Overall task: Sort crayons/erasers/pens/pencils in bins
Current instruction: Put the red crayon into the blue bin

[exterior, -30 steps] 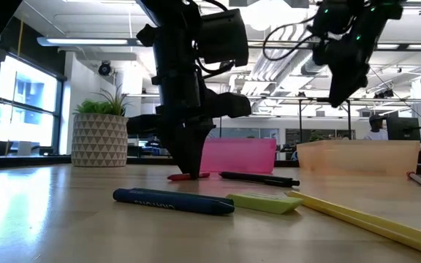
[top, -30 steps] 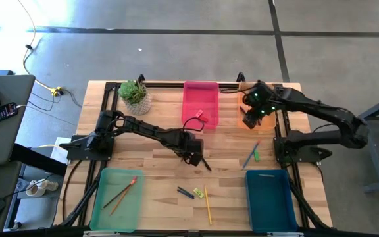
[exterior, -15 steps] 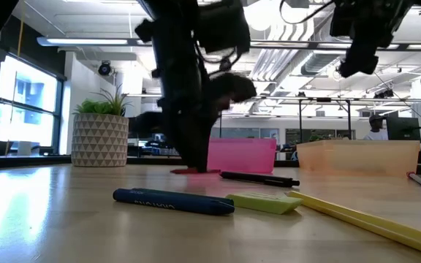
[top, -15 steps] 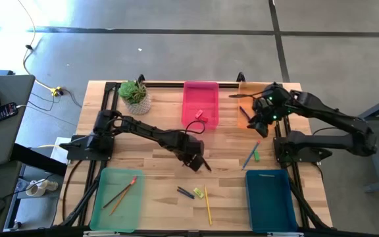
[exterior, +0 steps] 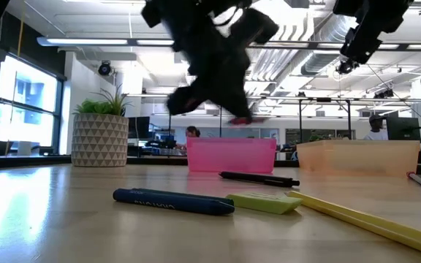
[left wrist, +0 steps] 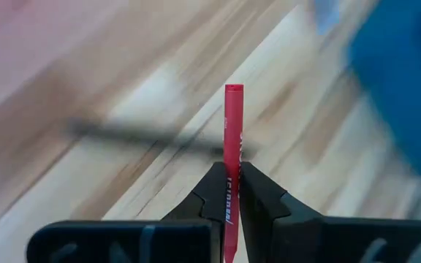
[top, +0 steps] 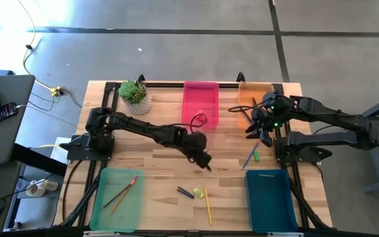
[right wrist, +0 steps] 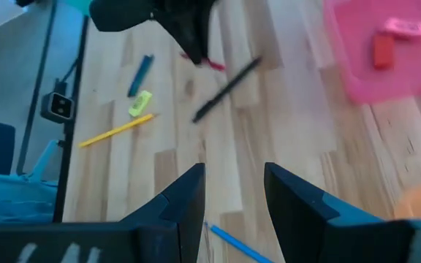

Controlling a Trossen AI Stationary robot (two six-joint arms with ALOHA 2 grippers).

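A red crayon is held pinched between the closed jaws of the left gripper, its long axis running crosswise to the jaws, with an end sticking out on either side. The gripper is seen lifted clear of the counter, near its middle, and a black pen is left lying on the wood just beneath and beside the jaws. The pink bin, in which two small erasers are visible, lies just ahead of the jaws toward the far edge; the green bin, holding pencils, lies well apart toward the near edge. Which bin is meant for crayons cannot be told, so the coming carry is judged to turn on that choice; open air is available in either direction. The right gripper is held with jaws standing apart and empty, beside the orange bin; a blue pen and a green eraser lie nearest to those jaws, on the near side.
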